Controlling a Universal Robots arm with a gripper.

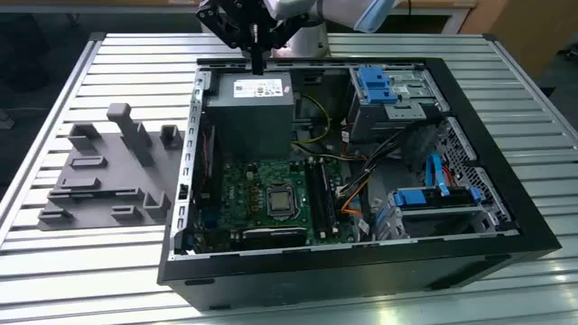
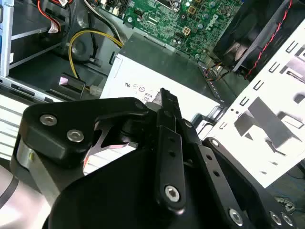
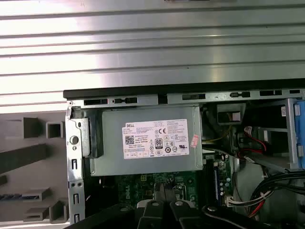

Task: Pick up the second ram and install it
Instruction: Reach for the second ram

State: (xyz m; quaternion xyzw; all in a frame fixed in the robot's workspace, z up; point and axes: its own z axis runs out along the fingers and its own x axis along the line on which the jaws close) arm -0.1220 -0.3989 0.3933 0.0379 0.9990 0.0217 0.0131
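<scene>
My gripper (image 1: 258, 66) hangs at the back of the open computer case (image 1: 505, 223), above the grey power supply (image 1: 251, 112). Its fingers are shut on nothing and point down. In the second wrist view nothing pokes out past the closed fingertips (image 2: 167, 125). The first wrist view has the gripper (image 3: 165, 196) over the power supply's labelled face (image 3: 147, 143). The green motherboard (image 1: 262, 196) with its long black memory slots (image 1: 318, 196) lies nearer the case's front.
A grey holder tray (image 1: 99, 183) with upright blocks sits on the slatted metal table at the exterior view's left of the case. Inside the case are blue drive bays (image 1: 375, 84), a second blue bay (image 1: 424, 198), and loose yellow and orange cables (image 1: 348, 203).
</scene>
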